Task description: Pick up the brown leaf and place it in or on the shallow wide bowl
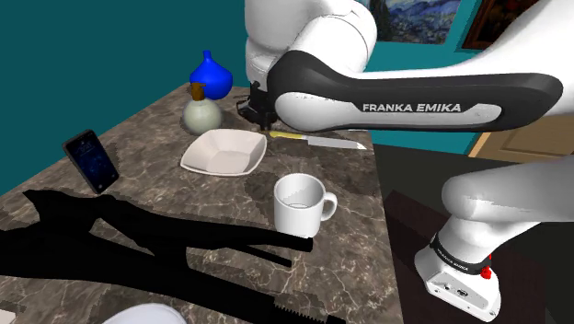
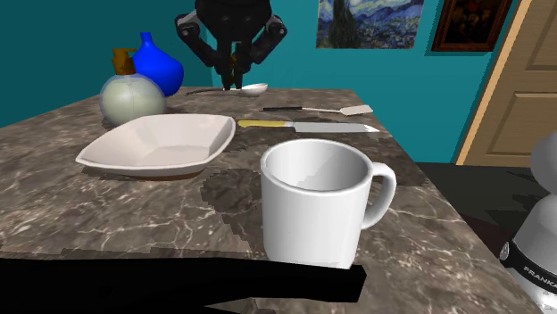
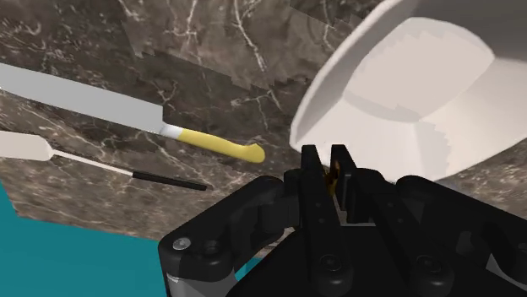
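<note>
A white mug [image 2: 314, 203] is seen just behind a large black object on the marbled counter [image 2: 107, 218], with the shallow wide bowl [image 2: 161, 143] behind it and a yellow-handled knife [image 2: 303, 126] beside that. Farther back the tool [image 2: 234, 78] is held above the counter past the bowl's far rim, its 2 fingers [image 3: 310, 169] clasped narrowly on the brown leaf [image 3: 332, 175].

I count one bowl [image 2: 156, 143], one mug [image 2: 317, 201], one yellow-handled knife [image 2: 303, 126], one spoon [image 2: 243, 89], one spatula [image 2: 323, 111], one blue vase [image 1: 210, 78], one corked bottle [image 1: 201, 113], one phone [image 1: 91, 159], one brown leaf [image 3: 332, 175]
</note>
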{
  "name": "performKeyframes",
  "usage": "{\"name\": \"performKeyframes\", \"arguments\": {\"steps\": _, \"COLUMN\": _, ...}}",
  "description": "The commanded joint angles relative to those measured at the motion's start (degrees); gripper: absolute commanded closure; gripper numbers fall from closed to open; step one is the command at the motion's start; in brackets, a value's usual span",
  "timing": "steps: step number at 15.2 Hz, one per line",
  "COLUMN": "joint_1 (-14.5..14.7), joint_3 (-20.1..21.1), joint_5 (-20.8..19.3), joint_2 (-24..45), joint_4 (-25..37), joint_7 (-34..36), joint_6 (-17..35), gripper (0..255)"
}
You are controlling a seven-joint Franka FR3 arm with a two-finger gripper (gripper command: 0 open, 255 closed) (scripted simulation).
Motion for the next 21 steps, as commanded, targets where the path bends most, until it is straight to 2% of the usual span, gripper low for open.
{"name": "performKeyframes", "arguments": {"steps": 1, "joint_1": -6.56, "joint_3": 6.30, "joint_5": -1.52, "joint_2": 3.01, "joint_4": 5.20, "joint_7": 1.72, "joint_6": -0.12, "gripper": 255}}
{"name": "performKeyframes", "arguments": {"steps": 5, "joint_1": -23.08, "joint_3": 21.25, "joint_5": -2.68, "joint_2": 5.43, "joint_4": 16.30, "joint_7": 3.41, "joint_6": -1.65, "gripper": 255}}
{"name": "performKeyframes", "arguments": {"steps": 8, "joint_1": -36.64, "joint_3": 31.73, "joint_5": -0.34, "joint_2": 2.97, "joint_4": 26.24, "joint_7": 2.76, "joint_6": -4.14, "gripper": 255}}
{"name": "performKeyframes", "arguments": {"steps": 21, "joint_1": -35.13, "joint_3": 33.30, "joint_5": 1.75, "joint_2": 0.67, "joint_4": 17.24, "joint_7": 3.79, "joint_6": 4.67, "gripper": 255}}
